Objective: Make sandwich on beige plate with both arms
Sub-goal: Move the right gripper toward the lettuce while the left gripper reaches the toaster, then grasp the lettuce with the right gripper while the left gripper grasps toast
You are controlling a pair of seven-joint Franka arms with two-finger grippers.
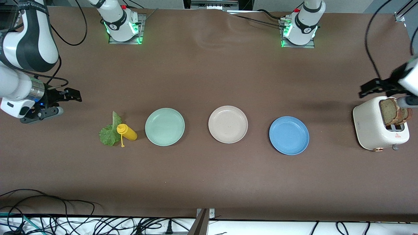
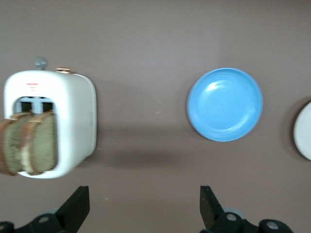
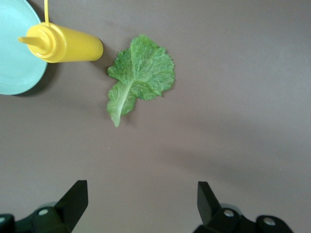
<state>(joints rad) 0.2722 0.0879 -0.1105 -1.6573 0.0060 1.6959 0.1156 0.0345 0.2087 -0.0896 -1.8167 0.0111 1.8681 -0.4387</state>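
I saw bread slices (image 1: 395, 112) in the toaster (image 1: 375, 127) beside my left gripper (image 1: 375, 87) (both grippers' fingers wide, empty)

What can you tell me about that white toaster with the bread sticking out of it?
The glossy cream-white toaster is a rounded box that looks like plastic, standing at the left arm's end of the table, beside the round blue plate. Two brown wholemeal bread slices stand upright in its top slots, well above the rim. A copper-coloured knob and a small grey one show at one end, with a small red mark on top. Nothing grips it.
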